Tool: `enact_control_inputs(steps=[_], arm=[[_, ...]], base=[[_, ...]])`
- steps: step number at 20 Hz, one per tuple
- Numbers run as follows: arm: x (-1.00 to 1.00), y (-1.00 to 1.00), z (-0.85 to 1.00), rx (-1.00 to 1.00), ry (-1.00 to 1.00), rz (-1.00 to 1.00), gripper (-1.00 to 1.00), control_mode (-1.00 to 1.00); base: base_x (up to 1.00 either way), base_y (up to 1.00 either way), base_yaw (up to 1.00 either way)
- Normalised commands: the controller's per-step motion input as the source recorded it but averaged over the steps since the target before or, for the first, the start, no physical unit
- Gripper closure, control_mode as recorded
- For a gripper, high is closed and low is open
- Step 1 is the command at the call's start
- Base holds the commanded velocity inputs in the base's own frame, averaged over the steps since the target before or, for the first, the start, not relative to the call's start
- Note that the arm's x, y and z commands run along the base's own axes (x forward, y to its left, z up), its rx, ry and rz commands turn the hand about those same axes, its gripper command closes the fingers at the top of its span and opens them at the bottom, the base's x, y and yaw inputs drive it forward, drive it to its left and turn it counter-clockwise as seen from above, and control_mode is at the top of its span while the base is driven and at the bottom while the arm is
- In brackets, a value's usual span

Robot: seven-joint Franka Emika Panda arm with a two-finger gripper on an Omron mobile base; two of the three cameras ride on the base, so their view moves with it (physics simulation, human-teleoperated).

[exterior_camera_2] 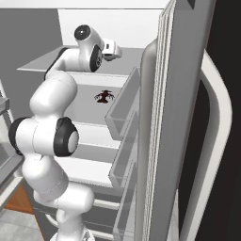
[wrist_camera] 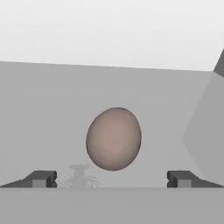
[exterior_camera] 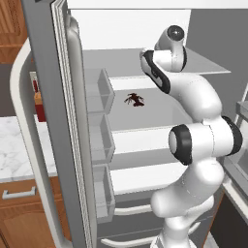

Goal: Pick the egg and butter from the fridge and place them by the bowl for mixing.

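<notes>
Two dark fingertips [wrist_camera: 40,179] stand far apart at the bottom of the hand view, so the claw [wrist_camera: 111,180] is wide open and holds nothing, with the egg [wrist_camera: 113,138] centred in the gap ahead of them on a grey shelf [wrist_camera: 52,113] of the fridge [exterior_camera: 48,97]. From the base views the arm reaches into the upper part of the open fridge, above the shelf where a dark red-brown spiky item [exterior_camera: 134,100] lies. My main worry is the egg's shape: it is round and smooth, so if the claw closes before the pads reach its widest part, it may squirt forward or roll away toward the back wall. A low approach could nudge it with a fingertip first. How near the egg is to the tips cannot be told here. Another risk is the wrist or elbow catching the shelf edge or the clear door bins [exterior_camera: 99,140] on the way out. Butter and bowl are still to be dealt with.
</notes>
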Motion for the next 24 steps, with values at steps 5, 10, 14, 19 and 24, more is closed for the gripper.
enact_control_inputs(steps=[5,10,14,19,24], arm=[[0.29,0.0,-0.02,0.0,0.03,0.0,-1.0,-1.0],[0.35,0.0,-0.11,0.0,0.02,-0.02,-1.0,-1.0],[0.26,0.0,-0.13,0.0,0.0,0.0,-1.0,-1.0],[0.15,-0.01,-0.09,0.0,0.0,0.0,-1.0,-1.0],[0.02,-0.02,-0.18,0.0,0.0,-0.01,-1.0,-1.0]], base=[[0.0,0.0,0.0],[0.0,0.0,0.0],[0.0,0.0,0.0],[0.0,0.0,0.0],[0.0,0.0,0.0]])
